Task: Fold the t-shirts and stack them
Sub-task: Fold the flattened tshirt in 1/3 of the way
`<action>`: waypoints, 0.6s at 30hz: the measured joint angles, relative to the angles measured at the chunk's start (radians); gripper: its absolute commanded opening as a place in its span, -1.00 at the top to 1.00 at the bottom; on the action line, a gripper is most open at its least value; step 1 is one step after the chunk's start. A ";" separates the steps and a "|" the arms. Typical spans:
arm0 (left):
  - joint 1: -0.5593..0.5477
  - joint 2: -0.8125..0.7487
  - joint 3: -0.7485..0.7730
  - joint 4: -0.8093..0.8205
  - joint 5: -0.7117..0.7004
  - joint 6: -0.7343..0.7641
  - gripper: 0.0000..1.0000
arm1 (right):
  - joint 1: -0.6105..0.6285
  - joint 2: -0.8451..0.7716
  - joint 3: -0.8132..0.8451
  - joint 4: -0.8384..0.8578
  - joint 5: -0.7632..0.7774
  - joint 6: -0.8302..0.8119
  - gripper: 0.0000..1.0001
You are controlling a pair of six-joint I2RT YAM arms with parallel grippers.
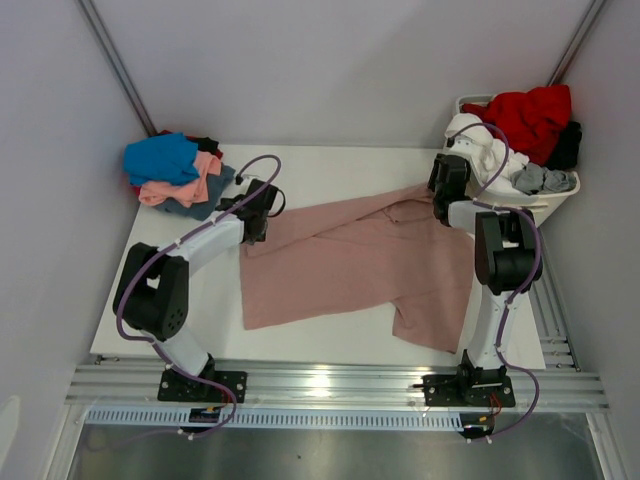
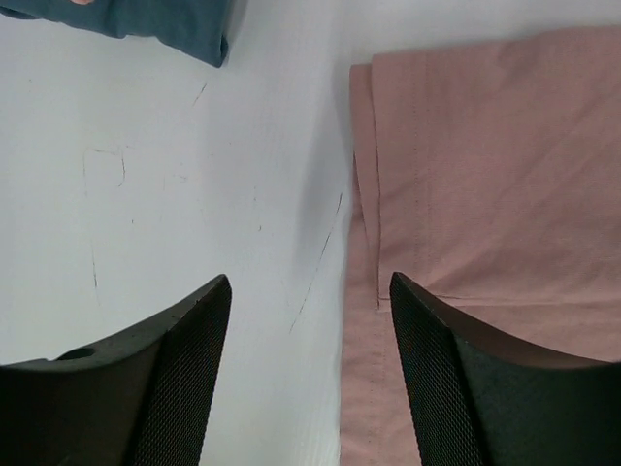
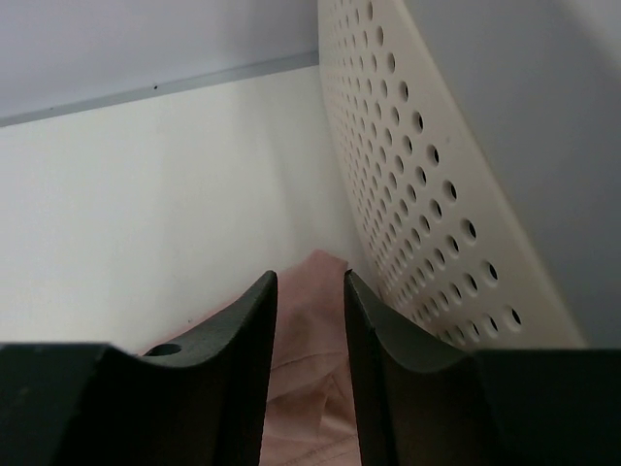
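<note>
The dusty-pink t-shirt [image 1: 350,260] lies spread out and rumpled across the middle of the table. My left gripper [image 1: 262,205] hovers over its far-left edge. In the left wrist view it [image 2: 310,291] is wide open and empty, one finger over bare table and the other over the pink cloth [image 2: 485,175]. My right gripper [image 1: 447,188] is at the shirt's far-right corner beside the basket. In the right wrist view its jaws [image 3: 310,282] stand partly open, a narrow gap astride a raised fold of pink cloth [image 3: 312,320].
Folded tees are stacked at the back left: blue [image 1: 160,158], salmon [image 1: 185,188], slate [image 1: 212,192], which also shows in the left wrist view [image 2: 165,24]. The white basket [image 1: 548,208] at the back right holds red [image 1: 530,115], white and grey cloth. Its perforated wall [image 3: 437,194] is close to my right fingers.
</note>
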 measured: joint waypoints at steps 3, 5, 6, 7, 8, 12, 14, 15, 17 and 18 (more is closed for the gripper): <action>0.000 0.000 0.003 -0.012 -0.005 -0.003 -0.42 | 0.000 -0.004 0.000 -0.002 -0.008 0.000 0.24; 0.000 0.000 0.007 -0.016 -0.004 -0.008 -0.40 | 0.000 -0.013 0.000 -0.009 -0.014 0.000 0.23; 0.000 0.000 0.011 -0.019 -0.002 -0.012 -0.40 | 0.000 -0.020 0.000 -0.016 -0.015 0.001 0.23; 0.000 0.000 0.015 -0.021 0.005 -0.018 -0.38 | 0.000 -0.030 0.000 -0.021 -0.016 0.001 0.22; 0.000 0.000 0.019 -0.023 0.012 -0.024 -0.37 | 0.000 -0.038 0.000 -0.023 -0.016 0.001 0.22; 0.001 0.000 0.027 -0.013 0.126 -0.071 -0.27 | 0.007 -0.092 0.000 -0.047 -0.014 0.000 0.21; 0.001 -0.003 0.017 0.010 0.197 -0.105 -0.24 | 0.014 -0.122 -0.001 -0.076 -0.011 0.000 0.21; 0.001 -0.011 0.003 0.029 0.233 -0.127 -0.19 | 0.021 -0.138 -0.004 -0.091 -0.011 0.000 0.21; -0.002 -0.042 -0.053 0.081 0.307 -0.172 -0.19 | 0.040 -0.175 -0.029 -0.113 -0.011 0.004 0.20; -0.003 -0.059 -0.082 0.095 0.330 -0.187 -0.19 | 0.051 -0.196 -0.051 -0.117 -0.010 0.007 0.18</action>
